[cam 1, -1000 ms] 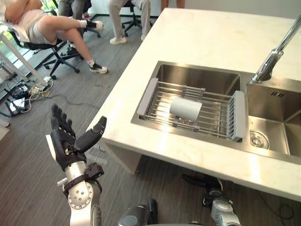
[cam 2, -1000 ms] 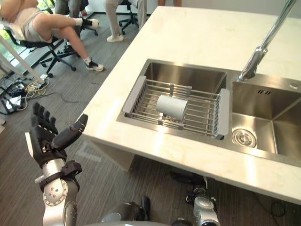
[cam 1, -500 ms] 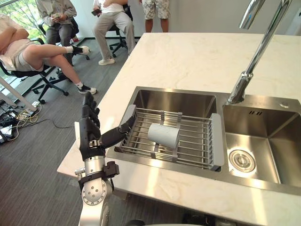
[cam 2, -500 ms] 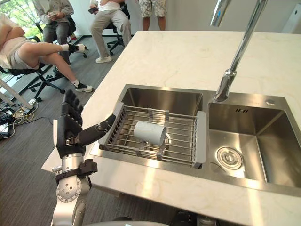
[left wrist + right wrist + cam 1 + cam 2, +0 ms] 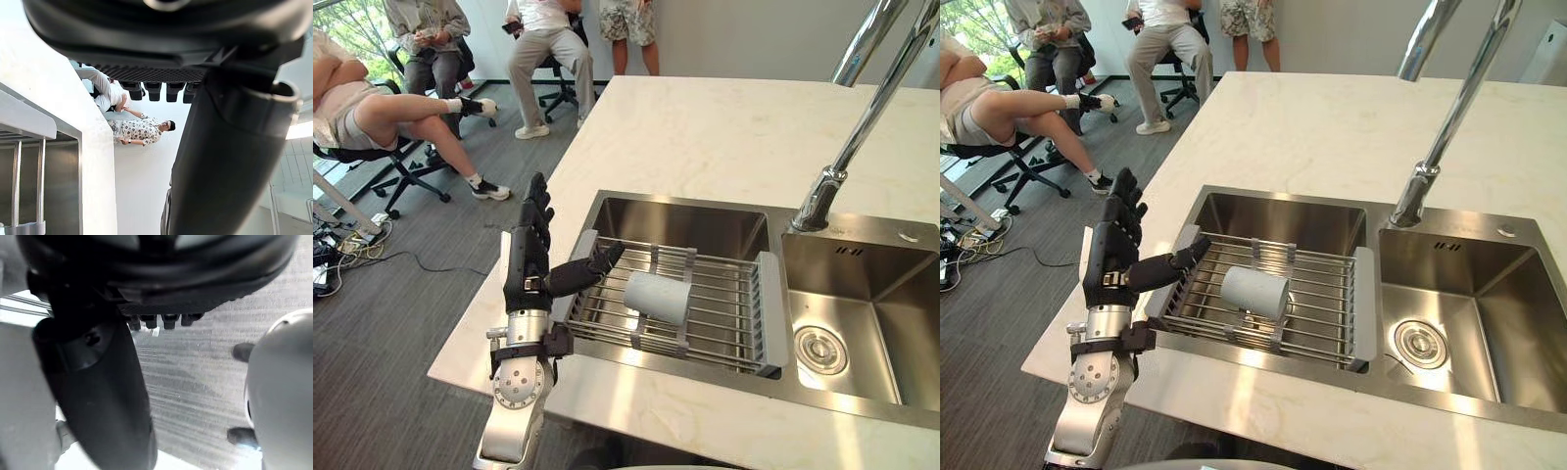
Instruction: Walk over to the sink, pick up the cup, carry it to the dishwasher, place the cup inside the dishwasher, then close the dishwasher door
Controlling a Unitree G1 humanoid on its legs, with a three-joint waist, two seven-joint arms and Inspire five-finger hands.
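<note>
Flat left hand (image 5: 530,257) — cup (image 5: 658,297) in rack (image 5: 770,313)

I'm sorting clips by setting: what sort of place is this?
Likely a kitchen island in an office or lab: a double steel sink, a tall faucet, and people on wheeled office chairs.

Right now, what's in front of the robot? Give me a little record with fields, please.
rack: wire, resting across the left sink basin
cup: white, lying on its side in the rack
left hand: open, raised beside the rack, not touching the cup
right hand: open, above the floor
people: seated beyond the counter
</note>
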